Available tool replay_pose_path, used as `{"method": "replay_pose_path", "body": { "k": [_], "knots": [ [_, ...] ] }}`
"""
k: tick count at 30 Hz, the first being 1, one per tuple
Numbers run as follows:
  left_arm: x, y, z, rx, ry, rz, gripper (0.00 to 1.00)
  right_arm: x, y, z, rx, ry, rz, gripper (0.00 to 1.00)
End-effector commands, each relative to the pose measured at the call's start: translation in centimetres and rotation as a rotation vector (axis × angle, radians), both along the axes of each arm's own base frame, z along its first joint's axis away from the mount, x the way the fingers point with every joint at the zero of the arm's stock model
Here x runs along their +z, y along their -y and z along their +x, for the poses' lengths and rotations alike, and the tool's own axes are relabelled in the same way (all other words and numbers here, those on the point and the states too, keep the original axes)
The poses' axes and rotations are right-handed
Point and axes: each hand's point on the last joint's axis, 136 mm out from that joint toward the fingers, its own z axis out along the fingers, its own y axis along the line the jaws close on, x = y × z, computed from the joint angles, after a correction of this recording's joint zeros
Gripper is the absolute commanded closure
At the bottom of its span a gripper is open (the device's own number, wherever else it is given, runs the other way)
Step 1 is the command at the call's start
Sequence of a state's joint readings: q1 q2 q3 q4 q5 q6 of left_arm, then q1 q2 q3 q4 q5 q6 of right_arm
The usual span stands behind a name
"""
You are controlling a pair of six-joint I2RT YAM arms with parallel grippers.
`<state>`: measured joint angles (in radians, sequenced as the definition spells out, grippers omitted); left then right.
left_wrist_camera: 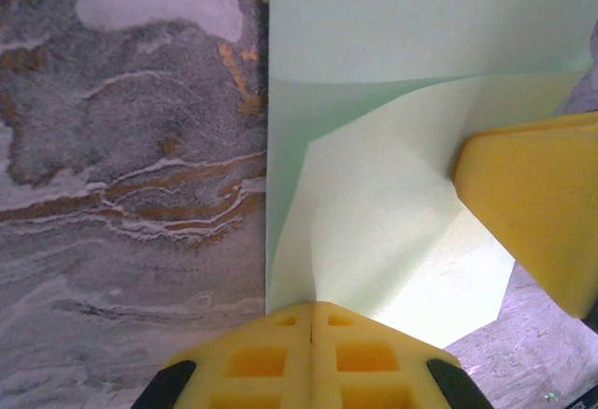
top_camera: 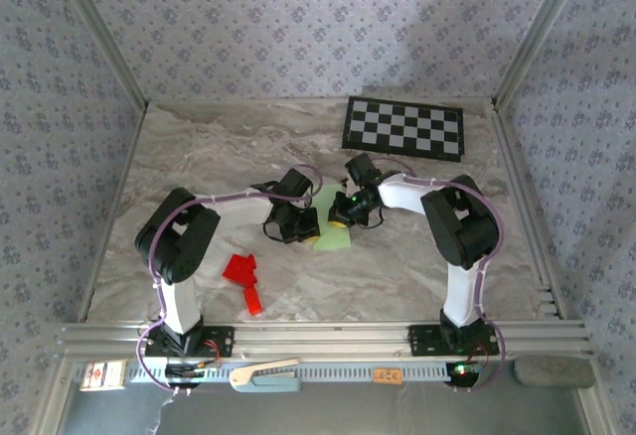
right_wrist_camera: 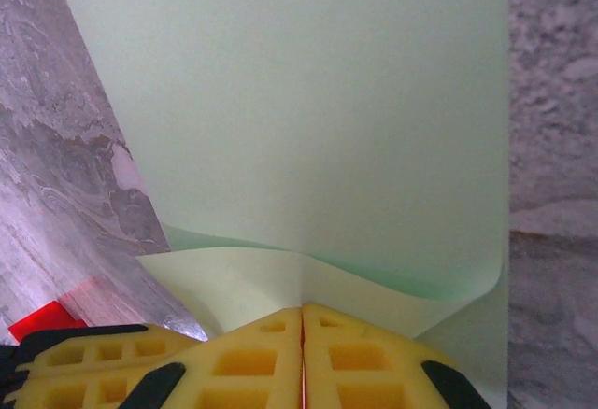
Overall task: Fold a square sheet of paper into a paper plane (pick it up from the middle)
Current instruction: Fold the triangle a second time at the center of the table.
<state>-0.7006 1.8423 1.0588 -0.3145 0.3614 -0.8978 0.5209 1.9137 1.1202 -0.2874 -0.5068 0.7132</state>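
Note:
The square sheet of paper [top_camera: 336,240], pale green, lies on the marble table between my two grippers. Its near edge is lifted and curled back over the flat part [left_wrist_camera: 402,63]. My left gripper [top_camera: 313,235] is shut, its yellow tips [left_wrist_camera: 313,312] pinching the raised flap [left_wrist_camera: 392,232]. My right gripper [top_camera: 339,221] is shut as well, its tips [right_wrist_camera: 302,313] closed on the curled edge [right_wrist_camera: 280,274] of the same sheet [right_wrist_camera: 308,110]. The two grippers stand close together; the right one's yellow finger [left_wrist_camera: 537,208] shows in the left wrist view. A paper plane is out of view.
A black-and-white checkerboard [top_camera: 404,126] lies at the back right. A bright red plastic shape [top_camera: 243,276] rests on the table at the front left, by the left arm, and its corner [right_wrist_camera: 45,320] shows in the right wrist view. Patterned walls enclose the table; an aluminium rail [top_camera: 318,338] runs along the front.

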Motion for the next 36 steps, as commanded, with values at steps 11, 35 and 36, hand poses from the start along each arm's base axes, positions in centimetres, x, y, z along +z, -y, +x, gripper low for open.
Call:
{"method": "replay_pose_path", "body": {
  "k": [11, 35, 36],
  "knots": [
    [-2.0, -1.6, -1.2, -0.014, -0.057, 0.107, 0.95, 1.4, -1.5, -1.8, 0.093, 0.037, 0.035, 0.91],
    [3.0, 1.2, 0.0, -0.044, 0.085, -0.113, 0.9, -3.9, 1.4, -2.9, 0.023, -0.1, -0.077, 0.94],
    [2.7, 1.4, -0.3, -0.04, 0.071, -0.124, 0.89, -4.0, 1.5, -3.0, 0.021, -0.105, -0.08, 0.94]
  ]
}}
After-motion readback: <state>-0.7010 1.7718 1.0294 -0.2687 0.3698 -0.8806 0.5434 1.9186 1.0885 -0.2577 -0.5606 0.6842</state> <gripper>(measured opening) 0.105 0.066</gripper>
